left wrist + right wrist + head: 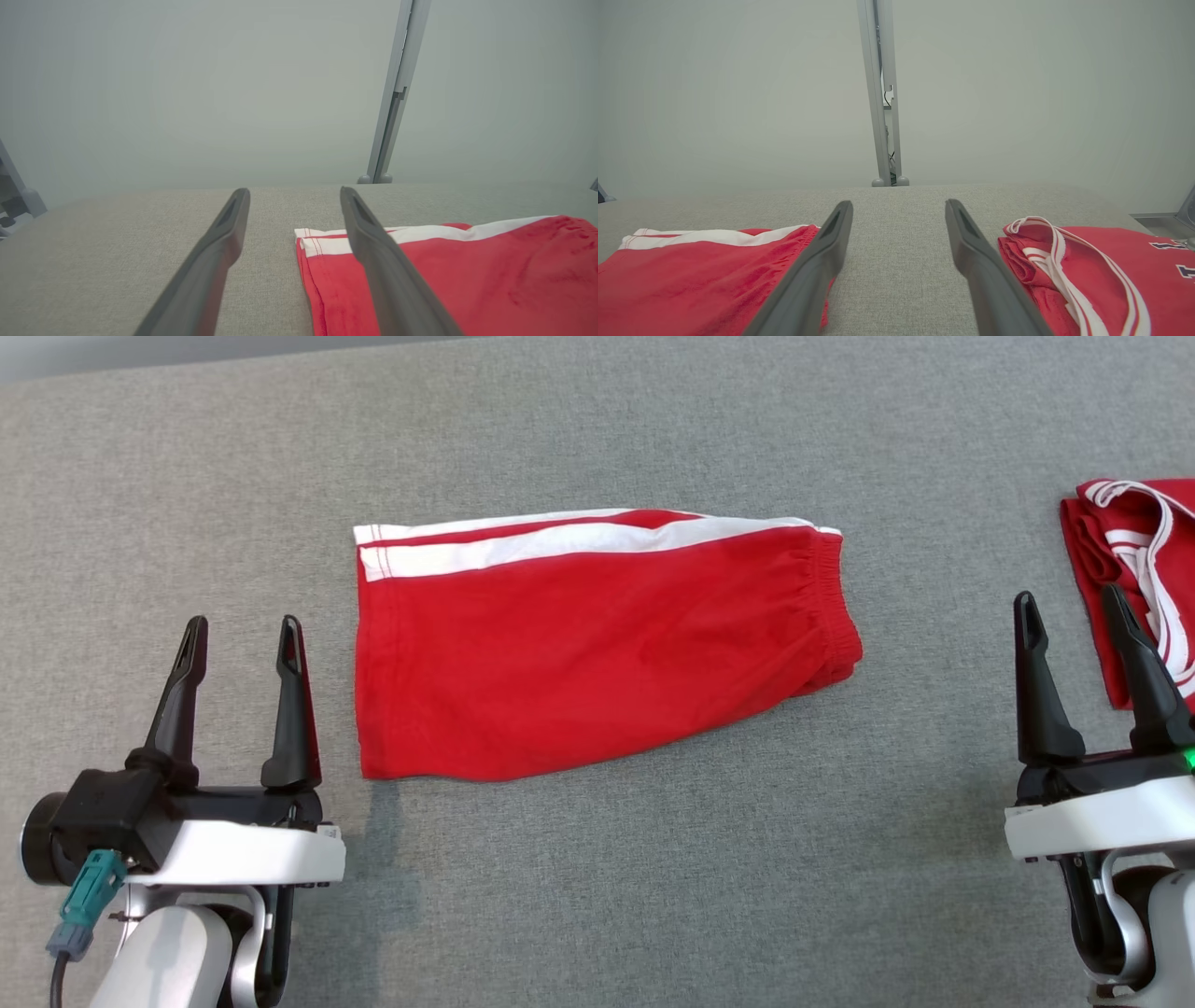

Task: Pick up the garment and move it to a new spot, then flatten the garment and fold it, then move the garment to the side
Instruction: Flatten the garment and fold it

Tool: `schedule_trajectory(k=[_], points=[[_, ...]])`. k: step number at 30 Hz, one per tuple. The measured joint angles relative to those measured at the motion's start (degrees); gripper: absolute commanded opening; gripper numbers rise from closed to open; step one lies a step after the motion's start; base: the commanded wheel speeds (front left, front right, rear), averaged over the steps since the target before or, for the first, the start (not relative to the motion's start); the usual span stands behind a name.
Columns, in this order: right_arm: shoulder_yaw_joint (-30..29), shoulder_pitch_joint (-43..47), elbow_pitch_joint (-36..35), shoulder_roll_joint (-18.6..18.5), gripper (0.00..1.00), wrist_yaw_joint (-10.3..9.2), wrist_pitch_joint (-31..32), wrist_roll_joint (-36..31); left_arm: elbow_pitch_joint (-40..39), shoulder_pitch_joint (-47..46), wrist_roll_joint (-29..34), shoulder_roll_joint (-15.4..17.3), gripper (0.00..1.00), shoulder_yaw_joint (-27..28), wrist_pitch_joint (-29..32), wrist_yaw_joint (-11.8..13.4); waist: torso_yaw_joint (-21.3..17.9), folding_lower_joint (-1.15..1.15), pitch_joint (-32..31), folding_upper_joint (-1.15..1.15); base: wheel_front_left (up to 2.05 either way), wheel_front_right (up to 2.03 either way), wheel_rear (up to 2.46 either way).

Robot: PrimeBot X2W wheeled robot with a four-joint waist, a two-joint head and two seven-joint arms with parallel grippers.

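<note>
A pair of red shorts (pixel 597 644) with white side stripes lies flat, folded in half, on the middle of the grey table; its elastic waistband points right. My left gripper (pixel 241 633) hovers open just left of the hem, holding nothing. The left wrist view has the shorts (pixel 467 275) at lower right, behind the right finger (pixel 373 252). My right gripper (pixel 1069 607) stands open to the right of the waistband, also holding nothing. In the right wrist view the shorts (pixel 691 275) lie at lower left of my right gripper (pixel 899 207).
A folded red jersey (pixel 1134 569) with white trim lies at the table's right edge, partly behind my right gripper; it shows at lower right as the jersey (pixel 1111 275). A grey post (pixel 882 93) stands beyond the table's far edge. Grey cloth (pixel 597 420) covers the table.
</note>
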Motion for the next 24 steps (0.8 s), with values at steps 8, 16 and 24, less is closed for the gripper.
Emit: schedule_trajectory(k=[8, 16, 24], points=[[-0.3, 1.7, -1.6, 0.1, 1.0, 0.0, 1.4, 0.0, -0.1, 0.8, -0.3, 0.0, 1.0, 0.0, 0.0, 0.1, 0.9, 0.0, -0.9, 0.0, 0.0, 0.0, 0.0], [0.0, 1.2, -1.2, -0.2, 1.0, 0.0, 3.1, 0.2, 0.0, 0.3, -0.6, -0.3, 1.0, -0.9, 0.0, -0.2, 2.6, 0.0, -0.4, 0.0, 0.0, 0.0, 0.0], [7.4, -6.5, 7.6, -0.4, 1.0, 0.0, 5.0, 2.6, 0.6, -1.6, -0.7, -2.0, 1.0, -2.4, -0.3, -1.3, 5.9, 0.0, 2.1, 0.0, 0.0, 0.0, 0.0]])
